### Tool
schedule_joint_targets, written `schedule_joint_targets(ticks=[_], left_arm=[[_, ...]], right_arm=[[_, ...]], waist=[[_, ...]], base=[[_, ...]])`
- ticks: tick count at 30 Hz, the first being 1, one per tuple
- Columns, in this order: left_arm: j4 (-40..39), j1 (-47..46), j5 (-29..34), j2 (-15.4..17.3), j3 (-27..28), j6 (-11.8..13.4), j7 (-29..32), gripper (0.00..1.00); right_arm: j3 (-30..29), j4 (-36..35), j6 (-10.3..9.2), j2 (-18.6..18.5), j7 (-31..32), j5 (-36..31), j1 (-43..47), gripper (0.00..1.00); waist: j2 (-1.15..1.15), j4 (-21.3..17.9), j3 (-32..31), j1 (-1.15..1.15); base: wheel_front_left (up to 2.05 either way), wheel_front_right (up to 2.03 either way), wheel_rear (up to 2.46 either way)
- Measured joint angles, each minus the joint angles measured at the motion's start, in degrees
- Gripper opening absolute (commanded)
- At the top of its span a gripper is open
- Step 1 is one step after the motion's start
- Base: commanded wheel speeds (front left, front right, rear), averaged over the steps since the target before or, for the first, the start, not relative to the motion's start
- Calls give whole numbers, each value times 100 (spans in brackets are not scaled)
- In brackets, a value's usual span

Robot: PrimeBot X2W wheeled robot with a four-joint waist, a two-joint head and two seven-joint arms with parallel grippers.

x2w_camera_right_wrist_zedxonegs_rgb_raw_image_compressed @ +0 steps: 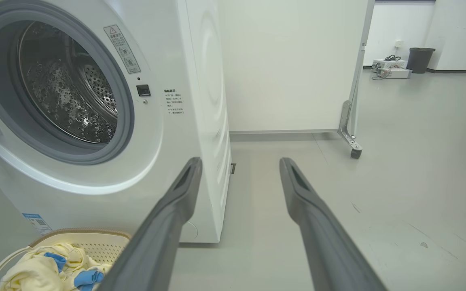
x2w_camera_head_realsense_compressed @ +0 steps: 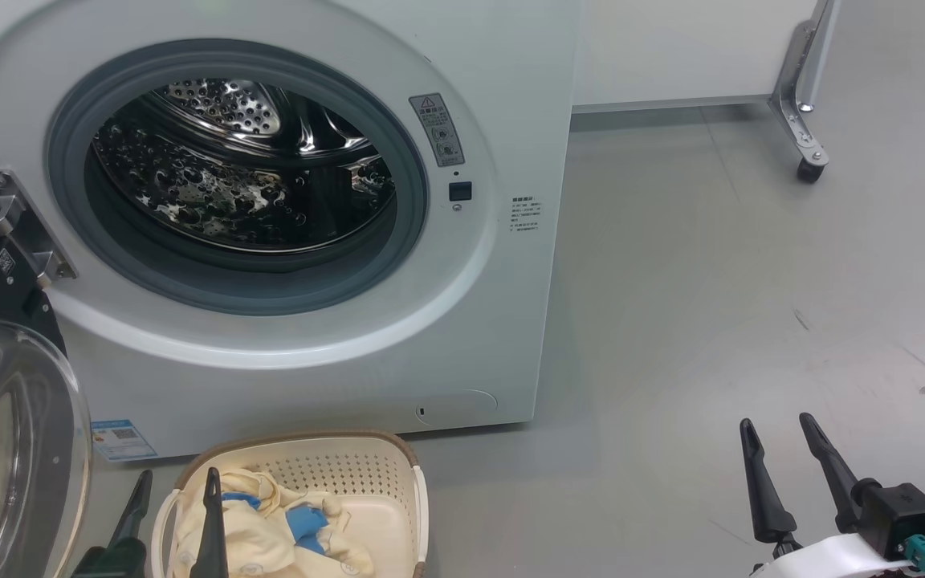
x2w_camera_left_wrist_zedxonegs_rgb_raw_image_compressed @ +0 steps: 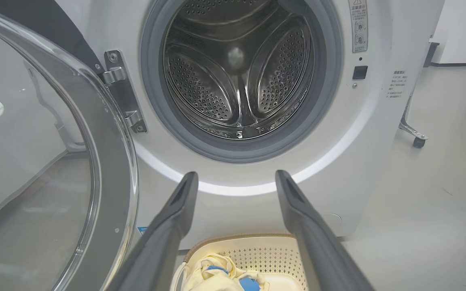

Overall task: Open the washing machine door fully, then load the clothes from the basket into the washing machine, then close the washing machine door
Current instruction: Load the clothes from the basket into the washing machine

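The washing machine (x2w_camera_head_realsense_compressed: 503,241) stands on the grey floor (x2w_camera_head_realsense_compressed: 711,281) with its door (x2w_camera_head_realsense_compressed: 13,449) swung out to the left on the metal hinge (x2w_camera_head_realsense_compressed: 25,229). The steel drum (x2w_camera_head_realsense_compressed: 230,185) is in plain sight behind the grey rubber ring.

The basket (x2w_camera_head_realsense_compressed: 398,474) sits on the floor right in front of the machine, below the round opening. The clothes (x2w_camera_head_realsense_compressed: 270,530) lie heaped in its left half, cream-yellow with blue patches.

The left hand (x2w_camera_head_realsense_compressed: 179,474) hangs at the basket's left end with its two fingers apart and nothing between them. In the head view one finger stands in front of the basket's left rim and the clothes, and the other is just outside the basket, near the door's bulging glass. In the left wrist view the clothes and the basket show low between the fingers, with the drum straight ahead beyond the tips.

The right hand (x2w_camera_head_realsense_compressed: 776,421) is over bare floor to the right of the machine, well apart from the basket and clothes. Its fingers are also spread and hold nothing.
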Motion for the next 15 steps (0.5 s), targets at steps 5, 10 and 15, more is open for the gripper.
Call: schedule_joint_targets(ticks=[5,10,15], left_arm=[[0,0,0,0,-2,0,0,100],[1,0,0,0,-8,0,0,100],[11,0,0,0,-27,0,0,100]], right_arm=[[-8,4,0,0,0,0,0,100],[-8,15,0,1,0,0,0,100],[-13,15,0,2,0,-1,0,100]], waist=[[0,6,-7,0],[0,10,-10,0],[0,9,-7,0]], base=[[0,0,0],[0,0,0],[0,0,0]])
